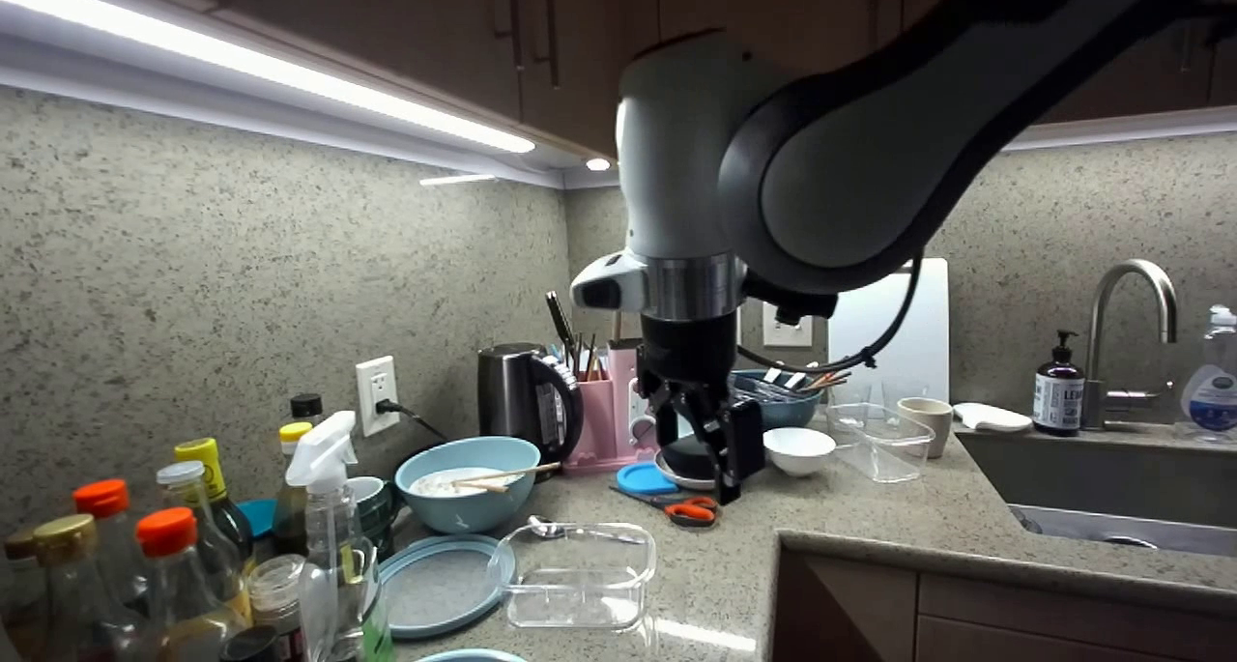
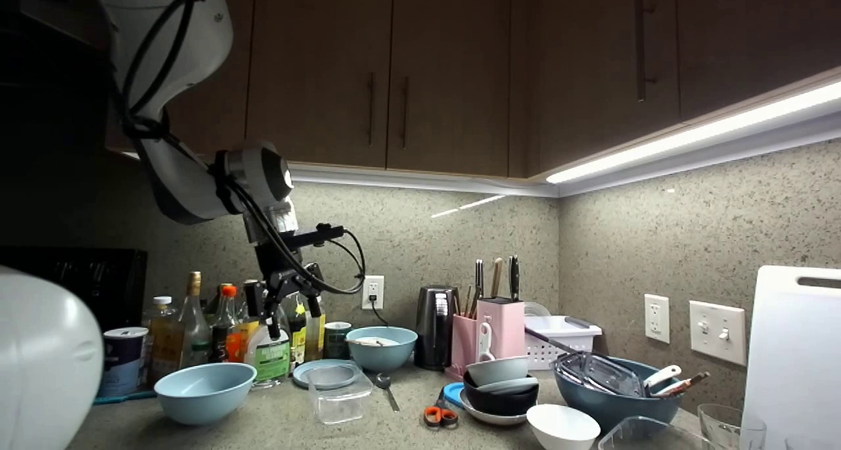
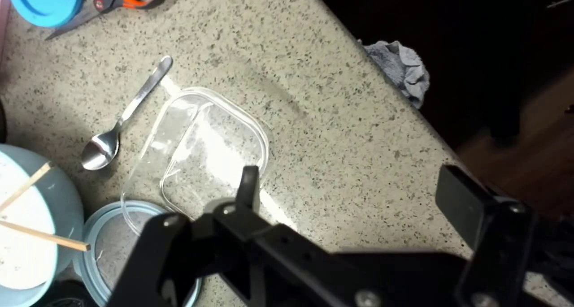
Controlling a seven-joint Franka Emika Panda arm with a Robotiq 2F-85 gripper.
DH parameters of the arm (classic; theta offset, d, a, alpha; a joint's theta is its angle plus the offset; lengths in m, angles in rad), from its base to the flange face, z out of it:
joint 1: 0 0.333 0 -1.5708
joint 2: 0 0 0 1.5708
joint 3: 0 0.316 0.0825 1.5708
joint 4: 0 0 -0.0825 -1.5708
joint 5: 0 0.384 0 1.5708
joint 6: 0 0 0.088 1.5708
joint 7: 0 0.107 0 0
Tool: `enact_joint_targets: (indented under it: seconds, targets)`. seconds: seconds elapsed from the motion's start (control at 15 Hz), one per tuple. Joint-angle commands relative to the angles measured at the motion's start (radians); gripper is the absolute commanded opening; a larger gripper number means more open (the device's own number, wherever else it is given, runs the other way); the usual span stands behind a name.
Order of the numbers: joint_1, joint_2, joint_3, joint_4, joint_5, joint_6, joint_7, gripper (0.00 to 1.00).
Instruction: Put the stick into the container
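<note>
Wrist view gave me the gripper (image 3: pixel 352 192) with its jaws spread wide and nothing between them. It hung above the counter (image 3: pixel 358 118), touching nothing as far as both exterior views showed. The tub (image 3: pixel 210 136), which I took for the container, sat just beside the spoon (image 3: pixel 131 110), one end overlapping the lid (image 3: pixel 103 257) as seen from the wrist; I made out no stick in it. Where the stick itself lay, I could not settle. Two pale sticks (image 3: pixel 45 236) rested on the bowl (image 3: pixel 63 199), and in an exterior view thin sticks (image 1: pixel 590 356) stood in the pink holder (image 1: pixel 594 430). A faint dark streak (image 3: pixel 289 101) on the counter looked more like shadow than a rod.

So I judged the job to be at the reach, with nothing yet grasped. The next move called for choosing the stick, bringing the gripper over it and turning until the jaws straddled the shaft. At the bowl, that meant taking the end that jutted past the rim. After that, a straight lift and a low release inside the tub.
</note>
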Motion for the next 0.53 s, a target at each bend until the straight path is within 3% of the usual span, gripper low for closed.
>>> enact_joint_targets:
  seconds: [0.0,0.13,0.2,0.47]
  targets:
    - [-0.017,0.031,0.021,0.028,-0.011,-0.006,-0.002,1.0]
    - [-0.021,0.059,0.022,0.052,-0.018,-0.009,-0.001,1.0]
    - [-0.028,0.071,0.021,0.051,-0.014,0.036,0.105,1.0]
    - [-0.055,0.231,0.011,0.166,-0.222,0.188,0.409,1.0]
